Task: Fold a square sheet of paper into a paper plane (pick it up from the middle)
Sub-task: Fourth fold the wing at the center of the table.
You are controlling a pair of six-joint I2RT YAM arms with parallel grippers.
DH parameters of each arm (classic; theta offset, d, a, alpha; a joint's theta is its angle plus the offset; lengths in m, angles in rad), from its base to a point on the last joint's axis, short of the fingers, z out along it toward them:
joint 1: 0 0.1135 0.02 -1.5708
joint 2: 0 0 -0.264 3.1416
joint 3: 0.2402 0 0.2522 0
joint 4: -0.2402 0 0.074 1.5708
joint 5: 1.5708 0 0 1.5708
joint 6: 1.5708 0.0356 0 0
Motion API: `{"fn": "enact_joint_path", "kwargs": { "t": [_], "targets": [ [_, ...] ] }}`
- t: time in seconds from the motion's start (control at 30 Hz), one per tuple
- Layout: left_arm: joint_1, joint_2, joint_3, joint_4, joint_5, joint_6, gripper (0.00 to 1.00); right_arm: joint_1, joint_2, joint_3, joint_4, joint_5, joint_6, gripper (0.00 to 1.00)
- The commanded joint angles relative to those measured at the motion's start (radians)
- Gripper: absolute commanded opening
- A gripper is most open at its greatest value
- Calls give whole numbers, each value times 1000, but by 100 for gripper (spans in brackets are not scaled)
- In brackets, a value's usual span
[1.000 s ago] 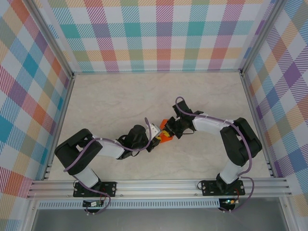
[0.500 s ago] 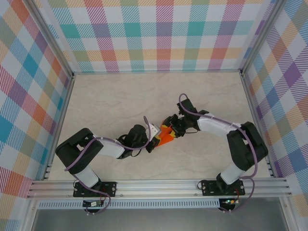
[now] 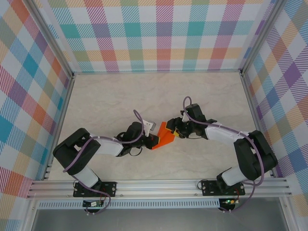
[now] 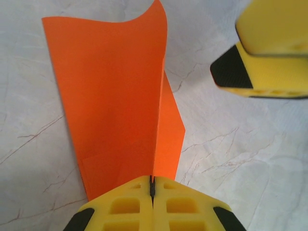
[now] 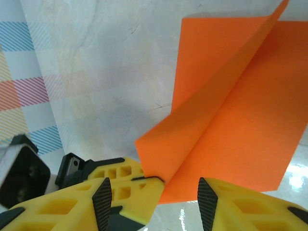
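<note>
The orange sheet of paper (image 3: 166,136) is folded along a centre crease and stands as a narrow two-flap shape at mid-table. My left gripper (image 3: 154,141) is shut on its near-left end. In the left wrist view the yellow jaws (image 4: 152,185) meet on the crease, and the paper (image 4: 110,96) fans away from them. My right gripper (image 3: 176,130) is open just right of the paper. In the right wrist view its fingertips (image 5: 155,204) straddle the lower edge of the paper (image 5: 240,125) without pinching it, next to the left fingers (image 5: 125,180). One right finger (image 4: 269,57) hangs beyond the paper.
The pale marble table (image 3: 120,96) is bare around the arms. Checkered walls and aluminium posts close in the back and sides, and a metal rail (image 3: 159,185) runs along the near edge above both arm bases.
My right gripper has opened, let go of the paper and drawn back to the right. The left gripper has closed fully on the paper and swung it a little left, flatter.
</note>
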Motion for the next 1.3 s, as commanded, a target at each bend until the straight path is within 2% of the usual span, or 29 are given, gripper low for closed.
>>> {"fn": "enact_joint_path", "kwargs": {
  "t": [0.0, 0.3, 0.6, 1.07, 1.27],
  "targets": [
    [20, -7, 16, 2, 20, -143, 0, 1, 35, -9, 61, -39, -68, 52],
    [26, 10, -12, 51, 16, -263, 0, 36, 120, 27, 55, -53, -88, 51],
    [32, 33, -8, 48, 31, -281, 0, 44, 185, 57, 65, -62, -86, 51],
    [39, 46, -13, 64, 31, -307, 0, 47, 231, 92, -12, -7, -82, 47],
    [41, 52, -14, 75, 41, -311, 0, 48, 259, 104, -26, 4, -66, 50]
  ]
}}
